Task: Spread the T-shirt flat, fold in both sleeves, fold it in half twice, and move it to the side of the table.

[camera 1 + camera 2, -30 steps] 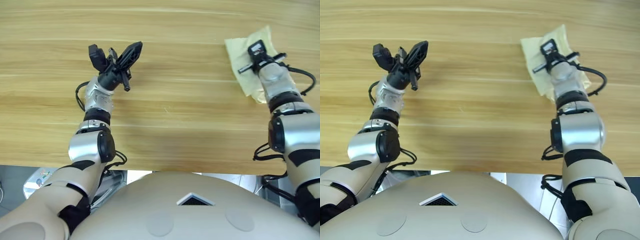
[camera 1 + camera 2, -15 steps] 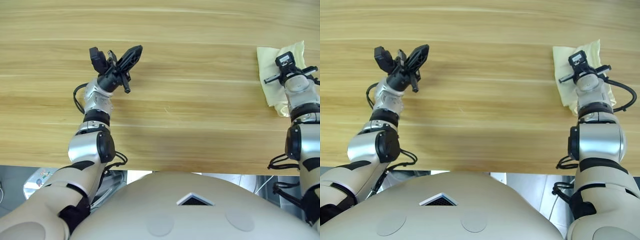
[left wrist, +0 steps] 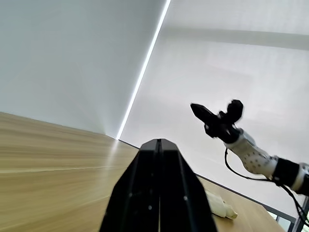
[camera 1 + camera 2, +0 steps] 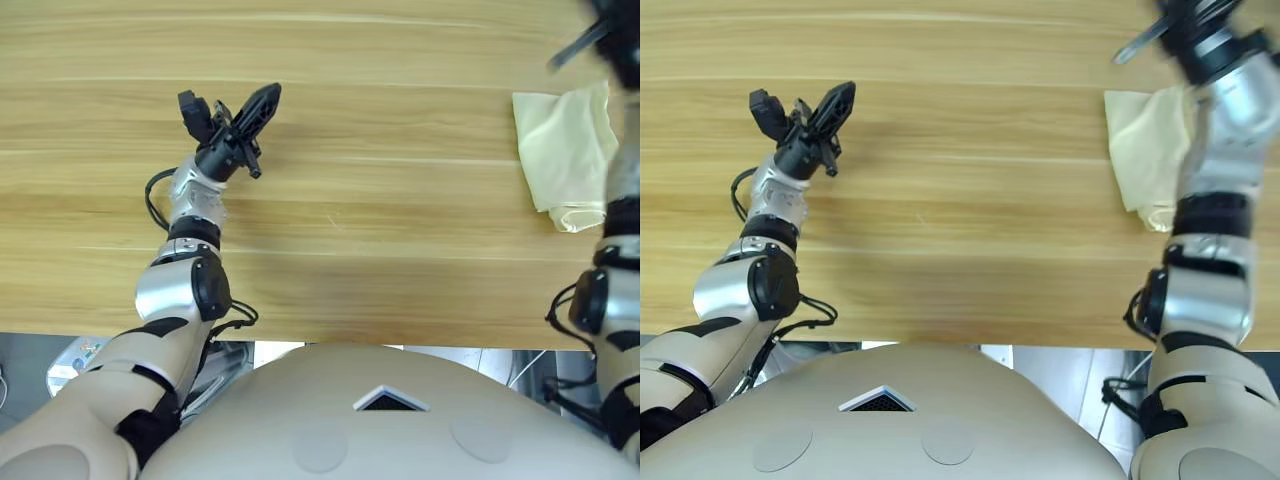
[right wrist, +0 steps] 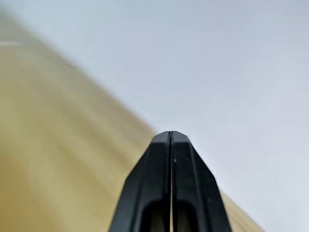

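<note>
Apparently final step: the folded T-shirt (image 4: 565,150) lies at the right side of the table (image 4: 380,220), free of both arms. The right gripper (image 5: 170,139) hangs above it, pinched closed and empty; the left gripper (image 3: 160,145) is likewise closed. Next I retract clear without snagging cloth.

1 T-shirt (image 4: 565,150) is counted: pale yellow, folded into 1 bundle, w/ 1 rounded fold at its near end; the no. of layers can't be told. 1 table (image 4: 400,200) is counted, w/ a wood-grain top. 2 grippers are counted: 1 left gripper (image 3: 159,141) and 1 right gripper (image 5: 170,133). 2 fingers (image 3: 142,193) are seen per gripper, i.e. 4 in total, pressed together in 2 pairs. 2 arms are counted: 1 left arm (image 4: 185,280) and 1 right arm (image 4: 1200,280). 4 black cable loops (image 4: 153,192) are made out, 2 per arm.
</note>
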`<state>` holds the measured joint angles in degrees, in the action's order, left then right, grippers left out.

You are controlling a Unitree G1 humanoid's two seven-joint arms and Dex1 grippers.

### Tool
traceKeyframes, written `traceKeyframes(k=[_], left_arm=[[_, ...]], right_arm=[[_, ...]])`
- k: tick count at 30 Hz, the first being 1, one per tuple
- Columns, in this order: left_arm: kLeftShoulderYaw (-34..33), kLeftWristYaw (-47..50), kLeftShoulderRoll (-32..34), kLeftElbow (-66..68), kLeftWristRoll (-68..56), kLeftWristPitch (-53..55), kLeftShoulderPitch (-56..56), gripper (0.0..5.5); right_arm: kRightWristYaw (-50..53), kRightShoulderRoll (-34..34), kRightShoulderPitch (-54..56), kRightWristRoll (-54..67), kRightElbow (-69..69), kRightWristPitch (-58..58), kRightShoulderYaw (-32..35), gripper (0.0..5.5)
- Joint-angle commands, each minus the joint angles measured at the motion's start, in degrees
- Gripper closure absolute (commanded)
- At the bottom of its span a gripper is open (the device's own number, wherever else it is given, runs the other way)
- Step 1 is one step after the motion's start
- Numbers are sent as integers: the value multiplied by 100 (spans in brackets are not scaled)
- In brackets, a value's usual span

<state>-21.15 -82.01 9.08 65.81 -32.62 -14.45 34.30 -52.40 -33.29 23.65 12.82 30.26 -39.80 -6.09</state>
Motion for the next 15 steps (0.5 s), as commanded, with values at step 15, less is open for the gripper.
traceKeyframes(k=[15], left_arm=[[1489,10015,-82,1175,3164,123,1596,550]], right_arm=[[6663,1929,2274,-1860,4334,2536,-1465,547]])
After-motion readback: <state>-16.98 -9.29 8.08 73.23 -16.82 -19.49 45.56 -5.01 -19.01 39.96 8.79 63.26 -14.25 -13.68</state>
